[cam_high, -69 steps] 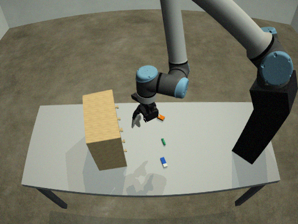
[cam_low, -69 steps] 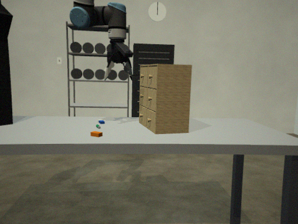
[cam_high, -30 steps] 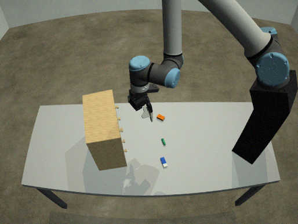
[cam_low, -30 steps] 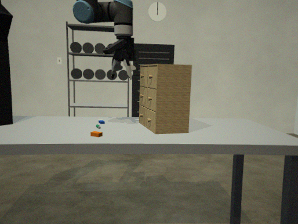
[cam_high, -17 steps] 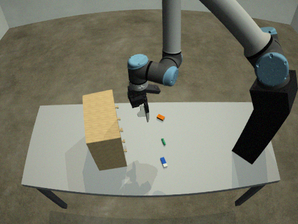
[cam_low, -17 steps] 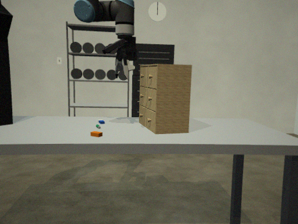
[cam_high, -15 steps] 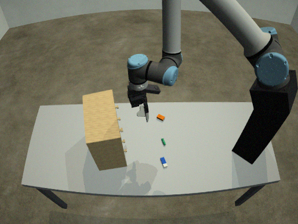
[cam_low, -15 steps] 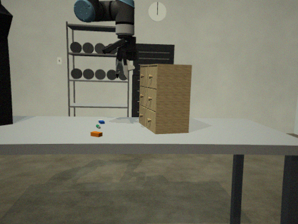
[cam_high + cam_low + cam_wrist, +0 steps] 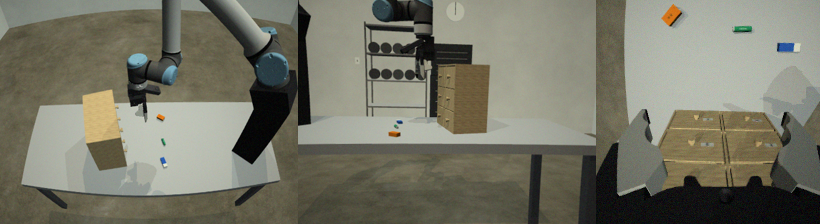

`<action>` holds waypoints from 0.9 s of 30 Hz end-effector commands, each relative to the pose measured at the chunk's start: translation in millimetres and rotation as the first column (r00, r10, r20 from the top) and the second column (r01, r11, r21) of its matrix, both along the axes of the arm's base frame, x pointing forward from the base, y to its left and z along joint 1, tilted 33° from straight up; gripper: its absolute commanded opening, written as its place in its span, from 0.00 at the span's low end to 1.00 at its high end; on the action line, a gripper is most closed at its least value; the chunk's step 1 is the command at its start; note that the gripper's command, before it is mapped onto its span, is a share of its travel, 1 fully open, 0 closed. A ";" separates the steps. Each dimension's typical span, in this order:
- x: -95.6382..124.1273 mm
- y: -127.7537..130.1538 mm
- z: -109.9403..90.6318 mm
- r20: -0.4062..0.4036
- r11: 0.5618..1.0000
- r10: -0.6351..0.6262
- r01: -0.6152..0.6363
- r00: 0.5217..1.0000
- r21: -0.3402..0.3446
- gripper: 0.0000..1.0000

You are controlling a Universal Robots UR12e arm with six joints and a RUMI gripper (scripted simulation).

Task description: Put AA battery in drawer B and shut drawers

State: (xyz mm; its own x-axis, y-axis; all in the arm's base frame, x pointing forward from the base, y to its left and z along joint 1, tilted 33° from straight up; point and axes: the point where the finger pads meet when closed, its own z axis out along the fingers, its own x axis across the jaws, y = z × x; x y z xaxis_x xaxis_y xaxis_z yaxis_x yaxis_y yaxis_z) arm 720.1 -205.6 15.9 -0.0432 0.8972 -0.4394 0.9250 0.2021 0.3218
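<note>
Okay so, going left to right in the top view, the wooden chest (image 9: 101, 116) (image 9: 471, 98) (image 9: 691, 154) is seen first, stood upright on the pale table (image 9: 203, 130) (image 9: 518, 136) (image 9: 706, 65). In the exterior view 6 drawer fronts can be counted, 2 across and 3 high, each fitted with a little knob, and all 6 look pushed shut. Small label plates (image 9: 707, 144) can be spotted beside the upper knobs in the wrist view, but the letters can't be read, so B can't be picked out.

Next up, the gripper (image 9: 142, 117) (image 9: 424, 73) (image 9: 715, 111) is held in the air near the knob side of the chest, tilted over, with its 2 fingers spread wide and nothing pinched.

Further right, 3 small things are laid out in a loose row, none of them touching: an orange block (image 9: 160, 117) (image 9: 394, 134) (image 9: 672, 15) at the far end, the green AA battery (image 9: 163, 141) (image 9: 396, 126) (image 9: 742, 29) lying on its side in the middle, and a blue and white block (image 9: 163, 162) (image 9: 399, 122) (image 9: 788, 47) at the near end. Last, the black pedestal (image 9: 255, 130) (image 9: 303, 72) is placed well apart at the right.
</note>
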 end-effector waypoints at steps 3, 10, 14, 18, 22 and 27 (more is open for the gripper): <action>2.8 -1.7 3.3 0.009 1.000 -0.009 0.009 1.000 0.003 1.00; 2.8 -1.7 3.0 0.010 1.000 -0.008 0.008 1.000 0.003 1.00; 2.4 -1.9 1.5 0.012 1.000 -0.007 0.007 1.000 0.004 1.00; 1.6 -1.8 -0.7 0.014 1.000 -0.004 0.004 1.000 0.005 1.00; 1.2 -1.4 -2.2 0.020 1.000 0.000 0.000 1.000 0.006 1.00; 3.6 -1.9 -3.3 0.040 1.000 0.009 -0.009 0.999 0.007 1.00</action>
State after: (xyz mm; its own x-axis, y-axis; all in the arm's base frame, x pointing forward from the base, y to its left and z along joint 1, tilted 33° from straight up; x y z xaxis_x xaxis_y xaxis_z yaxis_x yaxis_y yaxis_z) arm 725.1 -207.5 16.9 -0.0324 0.8988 -0.4371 0.9163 0.2014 0.3463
